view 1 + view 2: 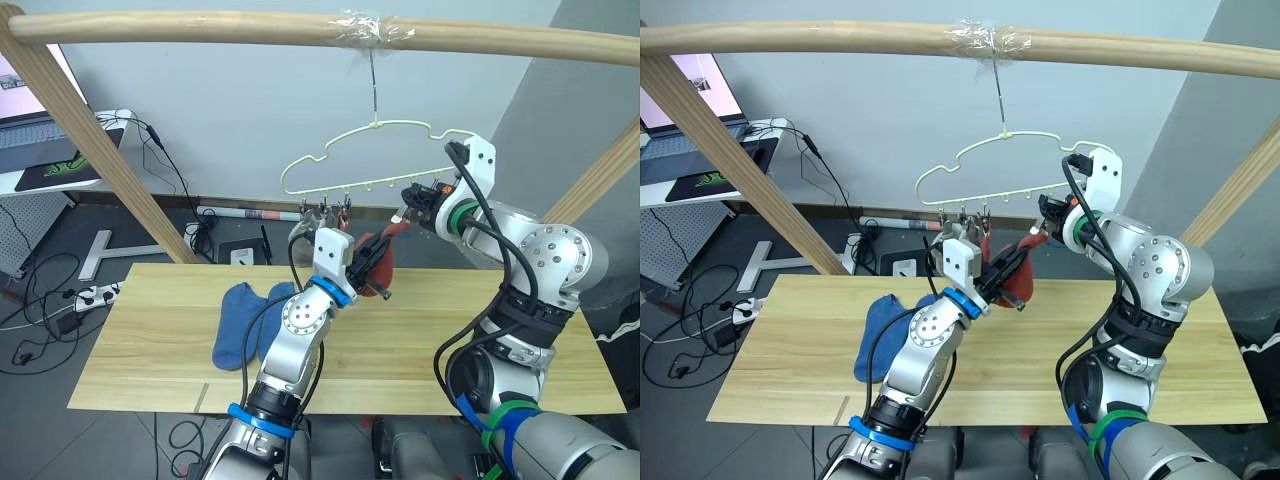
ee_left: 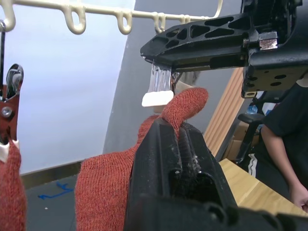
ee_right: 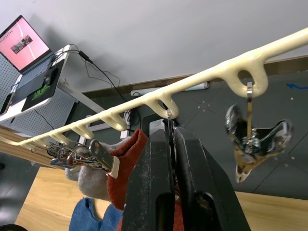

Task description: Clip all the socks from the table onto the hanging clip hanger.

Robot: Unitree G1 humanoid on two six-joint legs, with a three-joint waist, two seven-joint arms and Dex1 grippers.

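The pale-yellow clip hanger hangs by its hook from the taped beam. My right gripper is up at its row of loops, shut on a metal clip. Just below, my left gripper is shut on a rust red sock and holds its tip up against that clip's pale tips. At the hanger's left end, two grey socks and another rust red sock hang from clips. Two blue socks lie bunched on the table, left of my left arm.
A thick wooden beam spans overhead, with slanted posts at both sides. A spare clip dangles from the hanger's end loop. A laptop and cables sit beyond the table at left. A person stands beside the table.
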